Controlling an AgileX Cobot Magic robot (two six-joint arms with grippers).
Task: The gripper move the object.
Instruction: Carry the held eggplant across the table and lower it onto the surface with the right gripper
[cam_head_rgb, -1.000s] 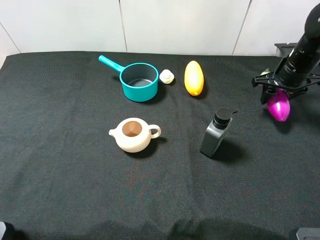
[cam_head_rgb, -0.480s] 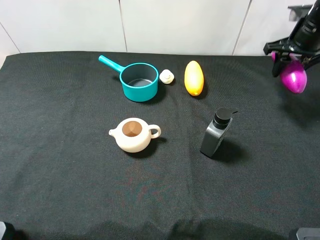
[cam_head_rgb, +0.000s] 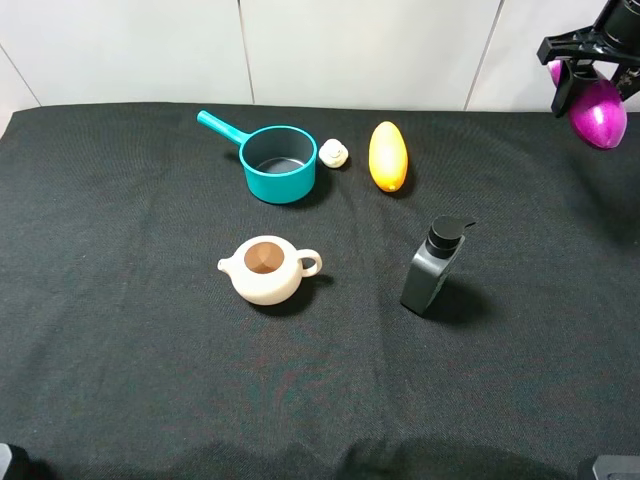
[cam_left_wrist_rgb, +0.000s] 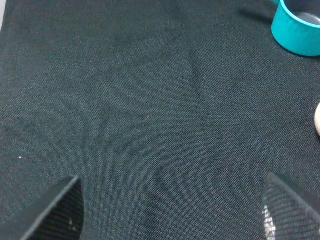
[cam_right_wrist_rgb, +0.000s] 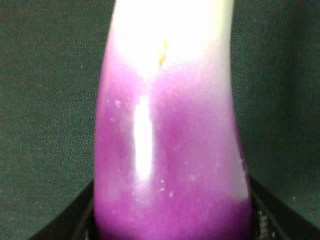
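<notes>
The purple eggplant (cam_head_rgb: 599, 112) is pinched between the thin fingers of the right gripper (cam_head_rgb: 596, 80), held clear above the far right corner of the black counter (cam_head_rgb: 150, 380). It is well apart from the yellow fruit (cam_head_rgb: 388, 155) and the grey pump bottle (cam_head_rgb: 432, 268). The left gripper (cam_left_wrist_rgb: 172, 210) is spread wide over bare cloth.

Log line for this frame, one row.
phase: carry | right hand: shut on eggplant, held above cloth | left hand: open, empty
</notes>
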